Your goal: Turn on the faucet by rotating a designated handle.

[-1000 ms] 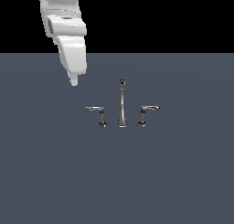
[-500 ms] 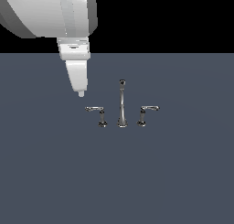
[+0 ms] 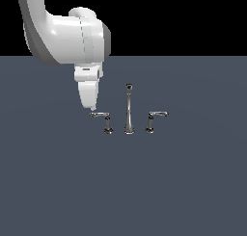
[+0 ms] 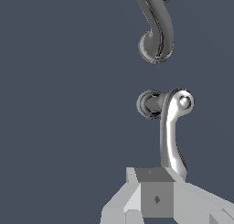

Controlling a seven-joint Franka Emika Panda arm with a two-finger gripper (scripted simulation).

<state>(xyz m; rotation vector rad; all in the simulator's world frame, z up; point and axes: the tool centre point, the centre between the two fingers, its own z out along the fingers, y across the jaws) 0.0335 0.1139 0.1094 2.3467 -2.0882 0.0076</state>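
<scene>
Exterior view, left: white end effector [image 3: 91, 106] has dropped close to the tip of the small chrome lever handle [image 3: 100, 115]; grip state cannot be told.
Centre: tall chrome spout [image 3: 129, 110].
Right: twin lever [image 3: 157, 114].
Meaning: likely ready to push the handle round.

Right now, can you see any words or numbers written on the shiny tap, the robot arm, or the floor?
No text: nothing can be read in either view.
The spout, the handle by the claw and the other handle are plain chrome.
The robot arm is plain white and grey.
The claw shows only a small diamond mark in the wrist view, not a letter or number.
The floor is bare grey.
</scene>
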